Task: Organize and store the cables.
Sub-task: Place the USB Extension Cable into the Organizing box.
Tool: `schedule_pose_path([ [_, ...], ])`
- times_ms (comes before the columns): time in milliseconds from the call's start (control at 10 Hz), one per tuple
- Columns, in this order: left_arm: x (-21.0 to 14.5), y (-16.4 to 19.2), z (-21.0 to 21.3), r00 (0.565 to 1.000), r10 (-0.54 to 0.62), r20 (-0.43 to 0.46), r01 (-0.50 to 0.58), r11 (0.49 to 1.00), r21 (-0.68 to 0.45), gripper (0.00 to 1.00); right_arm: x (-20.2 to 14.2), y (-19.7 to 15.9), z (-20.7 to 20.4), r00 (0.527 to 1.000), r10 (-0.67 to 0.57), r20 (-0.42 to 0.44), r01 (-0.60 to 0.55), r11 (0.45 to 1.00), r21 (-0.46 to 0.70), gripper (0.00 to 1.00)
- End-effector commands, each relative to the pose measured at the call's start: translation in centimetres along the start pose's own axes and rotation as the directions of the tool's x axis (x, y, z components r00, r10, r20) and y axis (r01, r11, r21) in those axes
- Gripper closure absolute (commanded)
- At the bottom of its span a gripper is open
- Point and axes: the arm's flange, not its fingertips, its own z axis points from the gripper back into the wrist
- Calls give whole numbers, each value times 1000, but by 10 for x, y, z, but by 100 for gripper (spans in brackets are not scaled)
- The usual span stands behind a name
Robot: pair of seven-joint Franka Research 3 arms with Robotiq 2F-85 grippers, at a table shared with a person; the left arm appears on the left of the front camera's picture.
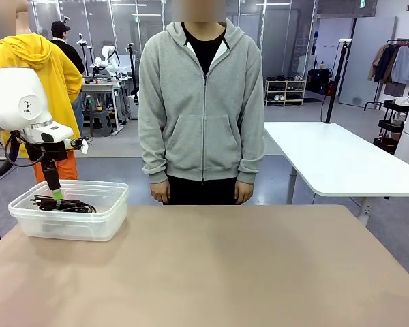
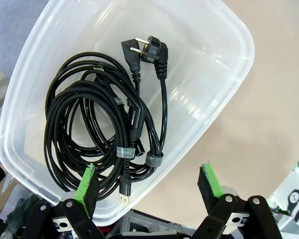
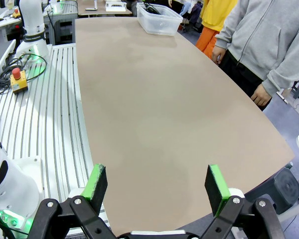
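Lying coiled in the clear plastic bin (image 2: 224, 35) at the tabletop's (image 1: 225, 272) left far corner, the black cables (image 2: 104, 124) overlap, two banded, a two-pin plug (image 2: 147, 50) on top. The left end effector (image 2: 149, 186) hangs spread and empty above the bin. The right end effector (image 3: 157, 186), released too, faces bare tabletop. A person in a grey hoodie (image 1: 201, 102) stands opposite.

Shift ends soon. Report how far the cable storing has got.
Looks done: the cables lie coiled in the clear bin. In hand: nothing; the left end effector hangs open above the bin, the right end effector open over the bare table. Left: no loose cables visible.
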Motion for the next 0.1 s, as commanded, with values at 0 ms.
schedule_pose_path([
  [0,0,1,0,1000,2,6,-2,1000,10,0,3,1,0,1000,5,7,-5,1000,-12,0],
])
